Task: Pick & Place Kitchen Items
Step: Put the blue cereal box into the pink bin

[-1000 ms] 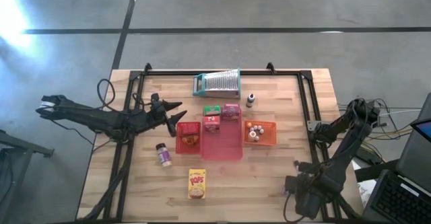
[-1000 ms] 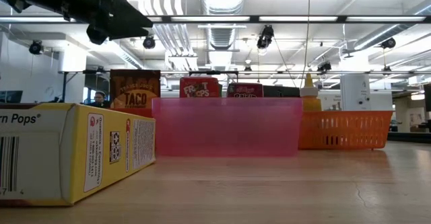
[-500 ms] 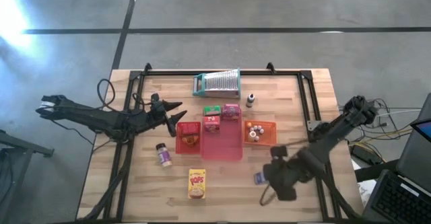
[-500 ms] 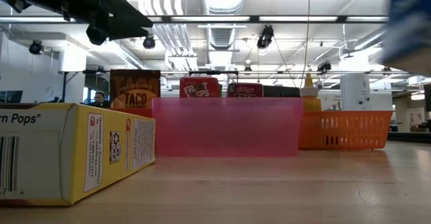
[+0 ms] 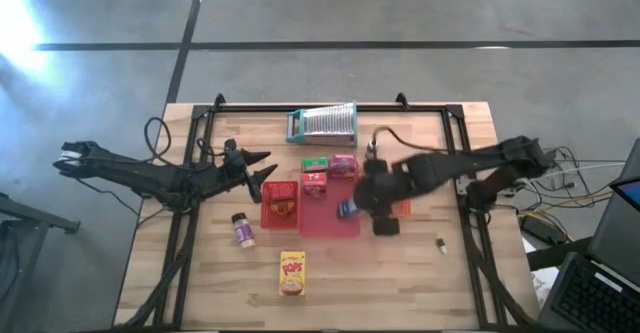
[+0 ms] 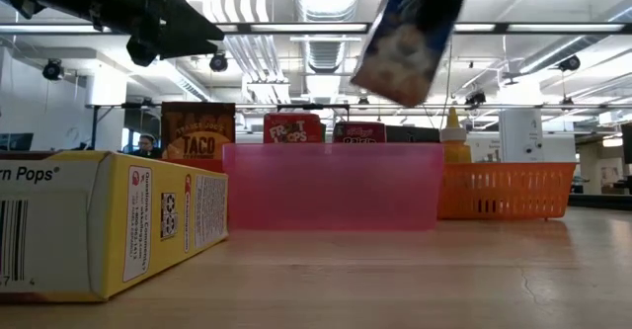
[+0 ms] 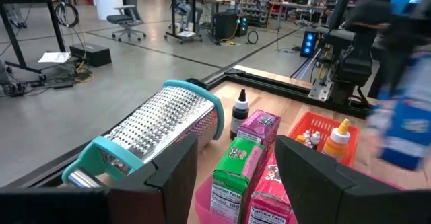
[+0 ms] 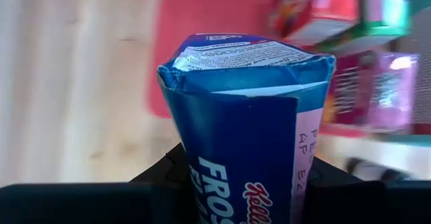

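My right gripper [image 5: 358, 205] is shut on a small blue cereal box [image 8: 242, 116], carried above the pink tray's [image 5: 335, 223] right edge; the box also shows tilted and high in the low view [image 6: 407, 35]. My left gripper [image 5: 268, 176] is open, hovering still by the red tray's [image 5: 266, 213] left side. In the trays stand a brown taco box [image 5: 283, 205], a red box [image 5: 316, 183], a green box [image 5: 316, 163] and a pink box [image 5: 343, 165]. The orange basket [image 5: 402, 205] holds small bottles. A yellow box [image 5: 291, 273] and a spice jar [image 5: 241, 230] lie on the table. My right gripper pinches the blue cereal box by its lower part [image 8: 222, 183] between the two fingers, which stand on its two opposite faces. The box is lifted clear of the table and tilted, its crumpled top end [image 8: 246, 52] pointing away from the wrist.
A ribbed silver grater [image 5: 322, 124] with teal frame lies near the far edge, a dark bottle [image 5: 371, 149] beside it. A small item [image 5: 441, 244] lies on the table's right part. Black rails [image 5: 462, 163] run along the table's sides.
My right arm has swung fast from the table's near right corner up and toward the middle, carrying the blue box lifted clear from beside the right rail to above the pink tray's right edge. The left arm has kept still.
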`<action>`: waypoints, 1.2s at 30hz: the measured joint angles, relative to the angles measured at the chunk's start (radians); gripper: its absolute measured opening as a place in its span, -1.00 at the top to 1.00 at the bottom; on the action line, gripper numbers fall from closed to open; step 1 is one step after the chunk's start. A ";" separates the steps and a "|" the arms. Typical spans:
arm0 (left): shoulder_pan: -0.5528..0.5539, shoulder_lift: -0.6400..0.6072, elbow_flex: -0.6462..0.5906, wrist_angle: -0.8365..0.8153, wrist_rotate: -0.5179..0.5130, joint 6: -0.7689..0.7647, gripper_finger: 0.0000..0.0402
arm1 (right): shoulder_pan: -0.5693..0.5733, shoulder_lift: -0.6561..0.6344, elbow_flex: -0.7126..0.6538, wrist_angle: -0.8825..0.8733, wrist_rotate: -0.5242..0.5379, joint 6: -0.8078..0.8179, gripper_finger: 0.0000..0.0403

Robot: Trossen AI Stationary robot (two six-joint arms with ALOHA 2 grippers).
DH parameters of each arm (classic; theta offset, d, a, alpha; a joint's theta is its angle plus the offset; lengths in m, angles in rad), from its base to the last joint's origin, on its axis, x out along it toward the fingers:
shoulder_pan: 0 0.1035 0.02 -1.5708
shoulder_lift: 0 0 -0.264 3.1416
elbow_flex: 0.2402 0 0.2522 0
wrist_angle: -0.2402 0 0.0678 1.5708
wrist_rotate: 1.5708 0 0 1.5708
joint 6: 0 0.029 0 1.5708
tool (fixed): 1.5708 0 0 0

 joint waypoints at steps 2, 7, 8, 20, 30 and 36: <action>0.000 0.000 0.000 0.000 0.000 0.000 -0.02 | -0.056 0.016 0.002 0.011 0.000 -0.059 0.43; 0.000 0.000 0.000 -0.004 0.000 0.000 -0.02 | -0.175 0.076 0.002 0.030 -0.007 -0.173 0.46; 0.000 0.000 0.000 -0.004 0.000 0.000 -0.02 | -0.193 0.090 0.002 0.039 -0.013 -0.186 0.47; 0.000 0.000 0.000 -0.005 0.000 0.001 -0.02 | -0.301 0.242 0.002 0.085 -0.040 -0.250 0.39; 0.000 0.000 0.000 -0.006 0.000 0.001 -0.02 | -0.303 0.327 0.001 0.126 -0.040 -0.242 0.45; 0.000 0.000 0.000 -0.006 0.000 0.001 -0.02 | -0.303 0.345 0.005 0.132 -0.039 -0.238 0.30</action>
